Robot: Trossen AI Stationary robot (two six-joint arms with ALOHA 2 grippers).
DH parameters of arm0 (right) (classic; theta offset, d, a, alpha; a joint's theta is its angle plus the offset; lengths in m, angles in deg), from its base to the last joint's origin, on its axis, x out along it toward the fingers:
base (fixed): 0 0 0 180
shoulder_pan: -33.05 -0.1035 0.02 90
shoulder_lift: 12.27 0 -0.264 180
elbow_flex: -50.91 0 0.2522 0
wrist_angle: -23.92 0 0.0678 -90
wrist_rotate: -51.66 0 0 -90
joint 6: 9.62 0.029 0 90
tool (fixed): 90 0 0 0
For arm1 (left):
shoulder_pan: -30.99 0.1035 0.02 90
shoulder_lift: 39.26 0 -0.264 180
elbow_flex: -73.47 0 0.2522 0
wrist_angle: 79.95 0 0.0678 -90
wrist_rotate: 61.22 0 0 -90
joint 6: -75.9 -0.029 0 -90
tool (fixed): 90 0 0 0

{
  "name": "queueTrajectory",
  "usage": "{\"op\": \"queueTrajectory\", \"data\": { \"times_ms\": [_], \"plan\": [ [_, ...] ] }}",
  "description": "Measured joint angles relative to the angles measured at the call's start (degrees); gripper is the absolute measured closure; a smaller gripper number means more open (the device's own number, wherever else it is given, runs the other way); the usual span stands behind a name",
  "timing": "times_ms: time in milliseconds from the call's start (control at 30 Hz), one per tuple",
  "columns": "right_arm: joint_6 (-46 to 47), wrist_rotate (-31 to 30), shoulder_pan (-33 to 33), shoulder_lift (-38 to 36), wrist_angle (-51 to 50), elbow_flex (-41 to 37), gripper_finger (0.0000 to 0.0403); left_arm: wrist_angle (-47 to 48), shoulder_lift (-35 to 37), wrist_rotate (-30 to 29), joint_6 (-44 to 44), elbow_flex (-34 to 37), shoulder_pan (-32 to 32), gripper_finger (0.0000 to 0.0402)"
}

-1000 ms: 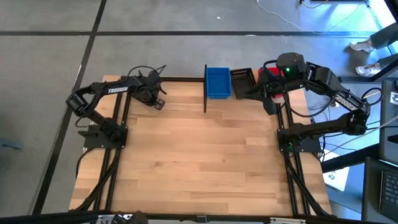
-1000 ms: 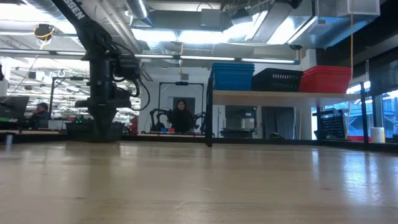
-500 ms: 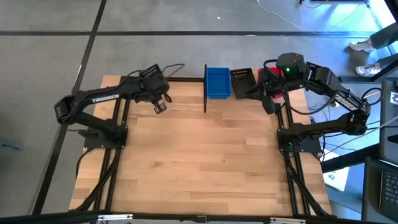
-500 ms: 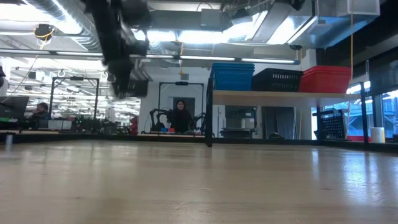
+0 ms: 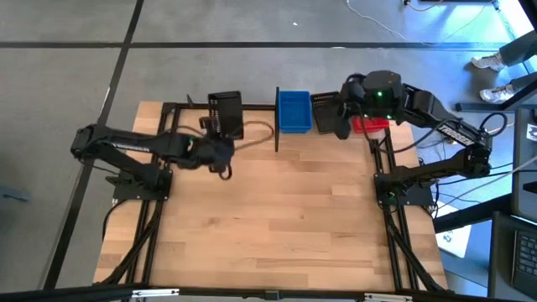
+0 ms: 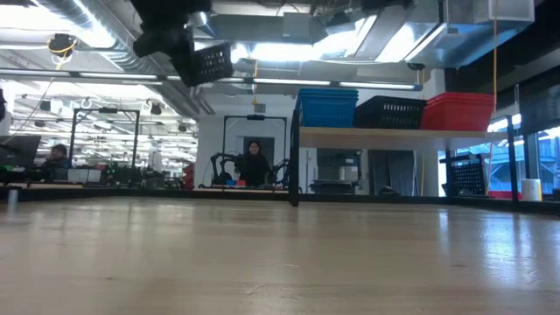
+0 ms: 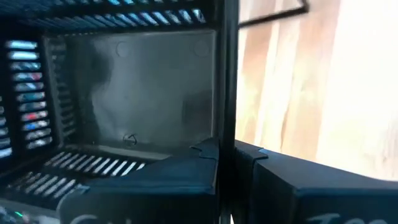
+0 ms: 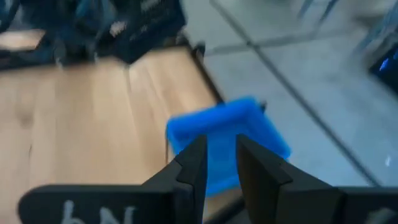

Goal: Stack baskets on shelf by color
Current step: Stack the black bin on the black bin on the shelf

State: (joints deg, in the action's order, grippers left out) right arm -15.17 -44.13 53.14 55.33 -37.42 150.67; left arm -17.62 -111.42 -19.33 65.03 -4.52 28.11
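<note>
Two dark arms work at a wooden table [image 5: 268, 226]. Left gripper [image 5: 220, 143] is raised above the table's far-left part, to the left of the shelf [image 5: 336, 130]; its jaws are clamped on the wall of a black basket [image 5: 225, 115], as the left wrist view shows, with the two fingers [image 7: 186, 171] pressed together either side of the thin rim. In the low view this basket [image 6: 210, 63] hangs tilted, high in the air, well clear of the tabletop.

On the shelf [image 6: 385, 133], three groups stand side by side: blue baskets [image 6: 327, 107] at the left end, black baskets on the shelf [image 6: 389, 112] in the middle, red baskets [image 6: 458, 111] at the right. From above, the blue [image 5: 294, 111] shows plainly; the black [image 5: 324, 105] and red [image 5: 369, 125] are partly covered by the right arm.

Right gripper [image 8: 219, 152] hovers over the shelf, its fingers slightly parted and holding nothing, with a blue basket seen blurred beyond them.

Writing: pale lettering runs along the right gripper's body, upside down and not legible. No other label can be read.

Background: a person [image 6: 255, 164] sits far behind the table.
</note>
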Motion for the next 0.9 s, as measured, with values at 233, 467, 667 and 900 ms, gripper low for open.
{"op": "queueTrajectory", "data": {
  "times_ms": [233,467,667,900],
  "plan": [
    [-1.22,5.10,-2.10,1.29,13.21,0.00,0.0320,0.25,-4.61,-12.83,-8.15,-0.08,-8.61,0.0401],
    [-8.60,8.27,-6.77,6.86,14.76,0.02,0.0320,-0.15,-10.64,-17.90,-16.47,-0.07,-9.63,0.0401],
    [-14.22,0.44,-11.41,13.69,18.47,0.02,0.0320,-0.17,-13.61,-18.98,-21.28,-0.04,-9.39,0.0401],
    [-10.96,-2.15,-13.66,19.71,24.58,0.01,0.0320,-0.21,-13.79,-18.57,-21.27,-0.04,-9.41,0.0401]
  ]
}}
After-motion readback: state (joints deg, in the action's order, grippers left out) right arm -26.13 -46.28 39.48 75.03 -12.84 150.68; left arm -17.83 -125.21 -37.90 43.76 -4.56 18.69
